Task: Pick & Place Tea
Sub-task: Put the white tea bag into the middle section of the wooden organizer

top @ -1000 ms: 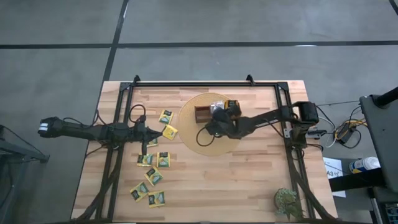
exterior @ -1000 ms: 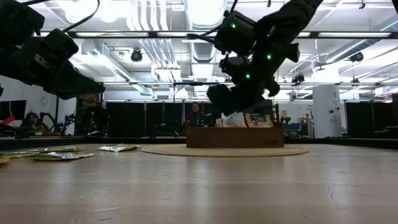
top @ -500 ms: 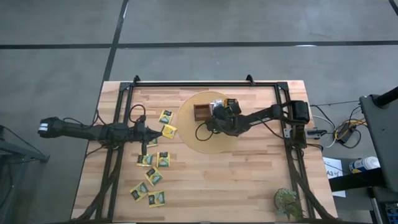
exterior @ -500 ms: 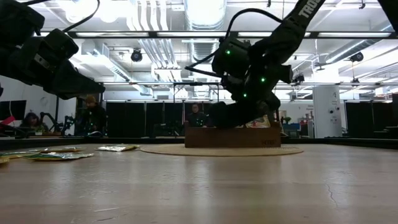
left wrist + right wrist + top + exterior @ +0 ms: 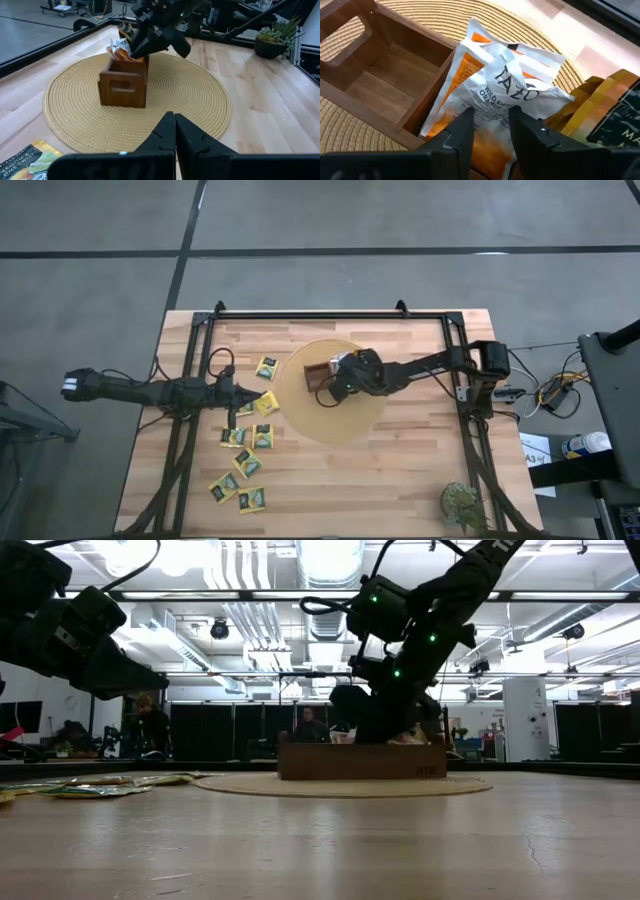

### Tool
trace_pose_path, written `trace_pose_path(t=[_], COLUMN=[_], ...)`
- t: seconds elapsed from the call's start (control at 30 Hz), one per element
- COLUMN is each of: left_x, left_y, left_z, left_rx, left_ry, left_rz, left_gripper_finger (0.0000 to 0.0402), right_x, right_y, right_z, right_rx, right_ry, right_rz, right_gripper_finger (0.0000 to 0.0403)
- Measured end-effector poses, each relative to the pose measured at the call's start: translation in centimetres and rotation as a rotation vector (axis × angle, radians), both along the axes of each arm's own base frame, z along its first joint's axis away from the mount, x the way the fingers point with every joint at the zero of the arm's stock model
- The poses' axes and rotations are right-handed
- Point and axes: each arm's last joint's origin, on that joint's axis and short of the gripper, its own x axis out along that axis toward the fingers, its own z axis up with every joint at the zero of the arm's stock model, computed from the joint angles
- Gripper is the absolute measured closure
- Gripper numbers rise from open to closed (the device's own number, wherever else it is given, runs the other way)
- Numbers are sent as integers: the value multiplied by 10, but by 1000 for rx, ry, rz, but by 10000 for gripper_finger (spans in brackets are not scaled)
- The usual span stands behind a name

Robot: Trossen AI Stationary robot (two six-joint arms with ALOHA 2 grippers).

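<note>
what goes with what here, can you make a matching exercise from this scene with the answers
Things:
1. left gripper
2. right gripper
3. wooden tray
4. potted plant

Places or states:
A. on the round woven mat
B. near a table corner on the right arm's side
C. shut, hovering near loose yellow-green packets
D. at the white and orange packets in the tray

Pairs: 1-C, 2-D, 3-A, 4-B

Counted beside the left gripper (image 5: 243,395): eight yellow-green tea packets (image 5: 250,500) loose on the table. One wooden tray (image 5: 123,83). One round mat (image 5: 200,100).
</note>
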Motion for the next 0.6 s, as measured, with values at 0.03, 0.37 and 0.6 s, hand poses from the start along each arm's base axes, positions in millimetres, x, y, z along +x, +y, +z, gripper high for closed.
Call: trace_pose_path(t=[0.03,0.37,0.6], left_x=[0,0,0], left_y=[0,0,0], left_z=[0,0,0], left_rx=[0,0,0], left_ry=[0,0,0], left_rz=[0,0,0], left_gripper_finger=[402,402,402], right_x=[0,-6,-12], right_y=[0,12,12], right_z=[1,37,46], right_rx=[1,-27,-271], right_ry=[-2,-92,-128], right_rz=[1,38,-187], right_gripper_finger=[285,297,310])
